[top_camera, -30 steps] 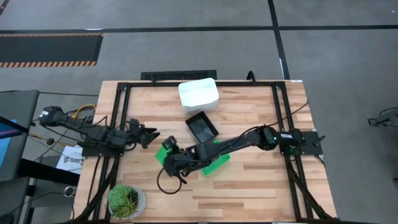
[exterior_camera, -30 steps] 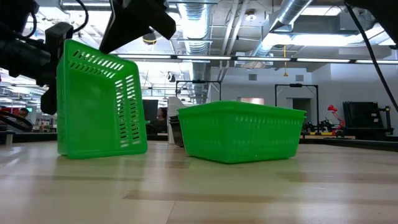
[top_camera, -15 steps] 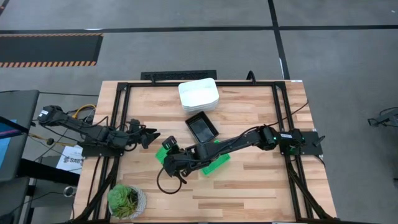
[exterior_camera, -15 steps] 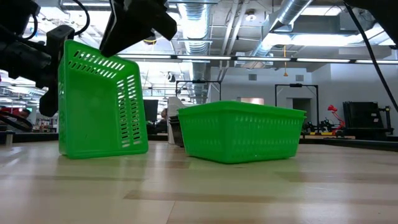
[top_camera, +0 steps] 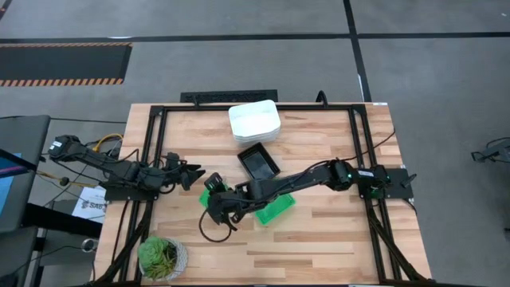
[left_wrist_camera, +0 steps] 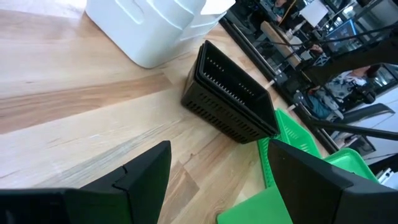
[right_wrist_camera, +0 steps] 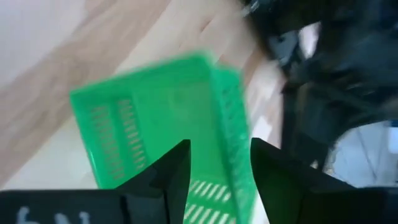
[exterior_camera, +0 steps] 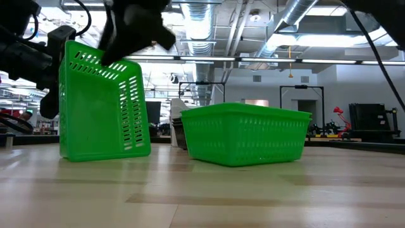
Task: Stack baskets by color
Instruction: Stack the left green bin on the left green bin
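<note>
One green basket (exterior_camera: 101, 107) stands on its side on the table, slightly tilted. My right gripper (right_wrist_camera: 217, 177) is open above it, with the basket's upper wall (right_wrist_camera: 231, 124) between the fingers. A second green basket (exterior_camera: 243, 134) rests on its bottom just to the right (top_camera: 275, 207). Black baskets (top_camera: 258, 162) sit nested behind it, and white baskets (top_camera: 253, 121) sit stacked at the far edge. My left gripper (left_wrist_camera: 217, 180) waits open at the table's left, pointing at the green basket. My right gripper comes slanting down from the right over the standing basket's upper wall (right_wrist_camera: 231, 124), one finger (right_wrist_camera: 161, 177) inside the basket and one outside. I cannot tell whether either finger touches the wall. The basket stands on the table on its lower side.
A round potted plant (top_camera: 162, 257) stands at the near left corner. The black frame rails (top_camera: 151, 159) run along the table's left and right sides. Bare wood lies along the near edge and at the far right.
My right gripper has opened and let go of the standing green basket's upper wall. The basket stays on its side in nearly the same place.
</note>
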You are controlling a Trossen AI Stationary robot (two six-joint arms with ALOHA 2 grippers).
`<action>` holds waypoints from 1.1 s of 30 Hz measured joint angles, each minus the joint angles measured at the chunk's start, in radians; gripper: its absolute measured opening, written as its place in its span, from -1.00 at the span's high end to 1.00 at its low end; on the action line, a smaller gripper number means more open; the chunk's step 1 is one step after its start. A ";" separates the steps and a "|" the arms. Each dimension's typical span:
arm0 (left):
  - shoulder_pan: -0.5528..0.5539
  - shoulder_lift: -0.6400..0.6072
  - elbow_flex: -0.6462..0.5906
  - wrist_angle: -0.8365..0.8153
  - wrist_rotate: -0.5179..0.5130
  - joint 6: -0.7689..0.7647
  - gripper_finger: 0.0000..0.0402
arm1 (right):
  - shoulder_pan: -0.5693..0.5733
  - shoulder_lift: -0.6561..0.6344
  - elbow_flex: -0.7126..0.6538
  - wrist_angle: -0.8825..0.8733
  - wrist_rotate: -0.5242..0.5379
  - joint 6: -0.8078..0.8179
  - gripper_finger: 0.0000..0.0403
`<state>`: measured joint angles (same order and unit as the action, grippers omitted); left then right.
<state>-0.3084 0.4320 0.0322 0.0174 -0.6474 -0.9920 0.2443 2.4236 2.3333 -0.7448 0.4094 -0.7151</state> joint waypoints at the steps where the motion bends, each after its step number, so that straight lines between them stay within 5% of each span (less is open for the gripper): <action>1: 0.000 0.000 0.000 0.000 -0.001 0.000 -0.28 | -0.007 0.005 -0.001 -0.008 -0.013 0.000 0.06; 6: 0.000 0.000 0.000 0.000 -0.001 0.000 -0.28 | -0.032 0.026 0.001 0.023 -0.003 0.000 0.22; 11: 0.000 0.000 0.000 -0.001 0.000 0.000 -0.28 | -0.031 0.029 -0.001 0.011 0.022 0.018 0.86; 16: 0.000 0.000 0.000 -0.002 0.004 0.004 -0.28 | -0.020 0.011 0.019 -0.013 0.056 0.181 0.96; 21: 0.000 0.000 0.000 -0.002 -0.006 0.030 -0.28 | -0.025 -0.162 0.020 -0.169 0.058 0.536 0.97; 29: 0.000 -0.001 0.000 -0.001 -0.021 0.009 -0.28 | -0.057 -0.444 0.017 -0.830 0.018 1.312 0.97; 33: 0.000 -0.001 0.000 0.000 -0.018 0.003 -0.28 | -0.009 -0.636 -0.136 -0.795 0.004 1.487 0.96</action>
<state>-0.3084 0.4313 0.0322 0.0170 -0.6652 -0.9890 0.2357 1.7880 2.1974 -1.5398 0.4137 0.7720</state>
